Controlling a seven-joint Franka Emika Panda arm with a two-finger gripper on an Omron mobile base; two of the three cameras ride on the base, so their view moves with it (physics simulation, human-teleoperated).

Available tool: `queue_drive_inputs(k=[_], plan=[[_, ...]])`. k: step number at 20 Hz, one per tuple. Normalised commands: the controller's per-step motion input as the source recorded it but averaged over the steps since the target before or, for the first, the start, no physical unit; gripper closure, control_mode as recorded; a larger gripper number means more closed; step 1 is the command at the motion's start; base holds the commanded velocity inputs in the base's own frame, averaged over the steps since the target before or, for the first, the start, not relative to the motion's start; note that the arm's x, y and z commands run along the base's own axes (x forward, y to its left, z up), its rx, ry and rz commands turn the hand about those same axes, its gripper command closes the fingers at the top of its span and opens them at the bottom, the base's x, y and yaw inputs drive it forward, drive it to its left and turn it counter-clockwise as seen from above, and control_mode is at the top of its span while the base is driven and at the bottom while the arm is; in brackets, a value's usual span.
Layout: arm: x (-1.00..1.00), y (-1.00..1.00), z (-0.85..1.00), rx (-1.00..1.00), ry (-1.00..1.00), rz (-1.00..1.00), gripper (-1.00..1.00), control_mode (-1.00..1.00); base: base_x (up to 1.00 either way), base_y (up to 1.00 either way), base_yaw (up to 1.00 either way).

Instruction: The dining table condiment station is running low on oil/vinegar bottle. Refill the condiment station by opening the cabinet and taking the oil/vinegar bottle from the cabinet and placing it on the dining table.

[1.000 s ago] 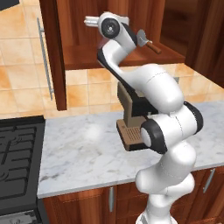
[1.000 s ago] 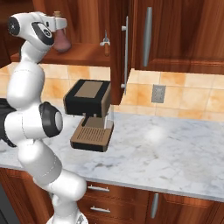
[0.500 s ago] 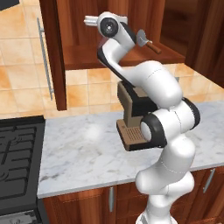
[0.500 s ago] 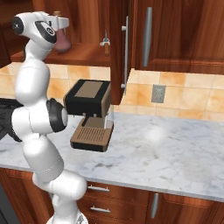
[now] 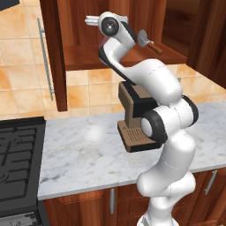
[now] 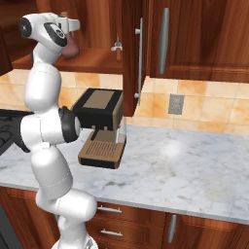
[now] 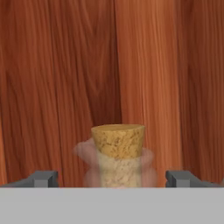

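The oil/vinegar bottle (image 7: 118, 168) stands on the shelf of the open cabinet (image 6: 95, 57). In the hand view its tan cork and pale neck rise close in front of the wooden back wall. My gripper (image 7: 113, 178) is open, with one fingertip on each side of the neck and not touching it. From the right base view the bottle's reddish-pink body (image 6: 71, 47) shows just under my gripper (image 6: 73, 24), which reaches in from the left. In the left base view my wrist covers the bottle. The dining table is out of view.
A silver utensil with a brown handle (image 5: 148, 42) lies on the same shelf to the right of the bottle. The open cabinet door (image 5: 53, 53) hangs at the left. A coffee machine (image 6: 99, 126) sits on the marble counter (image 6: 185, 160) under the shelf, and a stove (image 5: 17, 159) is at the left.
My arm has leaned a little farther toward the cabinet and the hand has edged in at the bottle. The jaws remain wide apart and the bottle has not moved.
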Motion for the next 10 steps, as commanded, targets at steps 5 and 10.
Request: queue_drive_inputs(k=[5,10], plan=[[0.17,0.00,0.00,0.00,0.00,0.00,1.00,-1.00,0.00,0.00,0.00],[0.09,0.00,0.00,0.00,0.00,0.00,1.00,-1.00,0.00,0.00,0.00]])
